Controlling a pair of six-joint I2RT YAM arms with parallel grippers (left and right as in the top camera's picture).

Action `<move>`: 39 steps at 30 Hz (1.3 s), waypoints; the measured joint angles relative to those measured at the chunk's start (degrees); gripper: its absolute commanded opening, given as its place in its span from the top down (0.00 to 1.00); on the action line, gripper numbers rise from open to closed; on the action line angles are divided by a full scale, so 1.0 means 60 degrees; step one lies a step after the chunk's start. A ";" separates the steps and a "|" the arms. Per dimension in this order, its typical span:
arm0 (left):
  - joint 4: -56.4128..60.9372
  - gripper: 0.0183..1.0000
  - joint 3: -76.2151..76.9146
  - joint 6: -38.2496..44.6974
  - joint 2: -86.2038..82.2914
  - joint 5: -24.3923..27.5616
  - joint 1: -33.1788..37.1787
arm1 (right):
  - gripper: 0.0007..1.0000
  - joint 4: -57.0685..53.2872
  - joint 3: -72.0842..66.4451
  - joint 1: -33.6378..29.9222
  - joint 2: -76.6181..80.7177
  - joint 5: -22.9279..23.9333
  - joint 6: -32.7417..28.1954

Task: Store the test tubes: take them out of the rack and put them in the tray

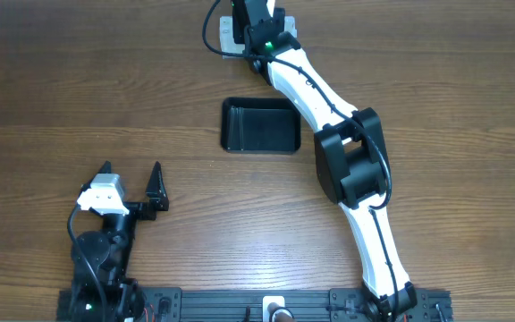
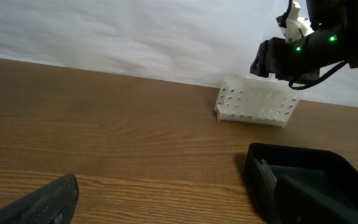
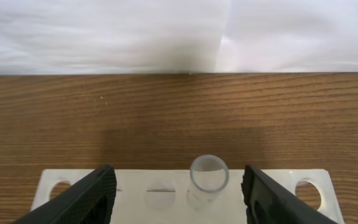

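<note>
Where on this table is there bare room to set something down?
Bare table left of the tray and rack, beyond the left gripper; also right of the right arm, and between tray and arm bases. Crowded: the rack, with the right gripper open over it.

rack (image 1: 229, 36) mostly hidden under right arm (image 1: 329, 103); tray (image 2: 291, 151) cut off at frame edge; test tube (image 3: 209, 174) base hidden in rack.
</note>
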 measured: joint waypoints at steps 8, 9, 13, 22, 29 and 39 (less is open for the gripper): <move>0.0000 0.00 0.0000 0.0000 0.0000 0.0000 0.0000 | 0.51 -0.0036 0.0000 -0.0087 0.0000 0.0113 -0.0080; -0.0004 0.00 0.0000 0.0000 0.0000 0.0000 0.0000 | 0.53 -0.0036 0.0000 -0.0095 0.0000 0.0127 -0.0120; 0.0000 0.00 0.0000 0.0000 0.0000 0.0000 0.0000 | 0.61 -0.0040 0.0000 -0.0106 0.0004 0.0131 -0.0168; 0.0000 0.00 0.0000 0.0000 0.0000 0.0000 0.0000 | 0.74 -0.0040 0.0000 -0.0106 0.0127 0.0142 -0.0153; -0.0004 0.00 0.0000 0.0000 0.0000 0.0000 0.0000 | 0.81 -0.0076 0.0000 -0.0106 0.0157 0.0178 -0.0153; -0.0004 0.00 0.0000 0.0000 0.0000 0.0000 0.0000 | 0.86 -0.0076 0.0000 -0.0106 0.0157 0.0193 -0.0178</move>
